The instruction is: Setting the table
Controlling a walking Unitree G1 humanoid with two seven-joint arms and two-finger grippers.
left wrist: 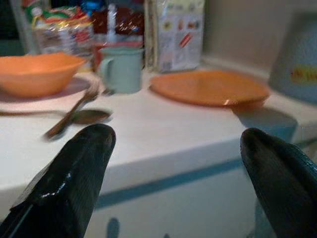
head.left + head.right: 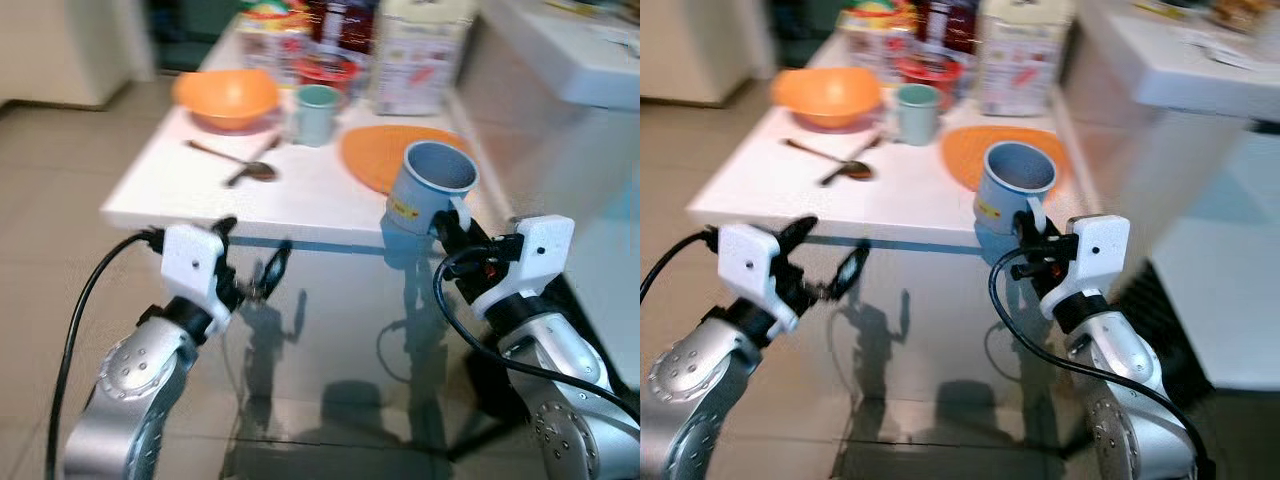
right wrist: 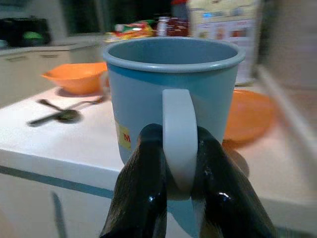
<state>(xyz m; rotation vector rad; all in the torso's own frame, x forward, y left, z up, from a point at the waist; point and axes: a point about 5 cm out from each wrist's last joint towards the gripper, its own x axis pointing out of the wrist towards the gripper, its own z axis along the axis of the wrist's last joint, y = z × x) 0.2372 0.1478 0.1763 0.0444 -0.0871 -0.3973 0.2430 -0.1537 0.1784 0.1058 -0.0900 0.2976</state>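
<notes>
The right gripper [image 3: 181,183] has its 2 black fingers [image 3: 141,198] squeezed tight on the handle of a blue mug [image 2: 430,188]. The handle is pale and sits between the 2 fingers. The mug is light blue with a round open top, and it has a small yellow sticker with red marks low on its side. The marks are too blurry to read. The mug is up at the front edge of the white table [image 2: 300,200], tipped a little, and its bottom hangs just past the edge. If it touches the table is hard to tell.

The left gripper [image 2: 255,265] is lower down in front of the table edge. Its 2 fingers [image 1: 79,168] are wide apart and hold nothing.

Right behind the blue mug lies a flat orange plate [image 2: 385,150]. The mug hides part of it. Farther back stands a pale green mug [image 2: 315,112]. Next to that is an orange bowl [image 2: 228,97]. In front of the bowl lie a dark spoon and a dark fork, which cross near their ends.

At the back of the table are a white carton [image 2: 420,55] with pictures on it, a red thing [image 2: 325,68] and some bright packets [image 2: 272,30]. They are blurry and cut off at the top, so what they are is hard to say.
</notes>
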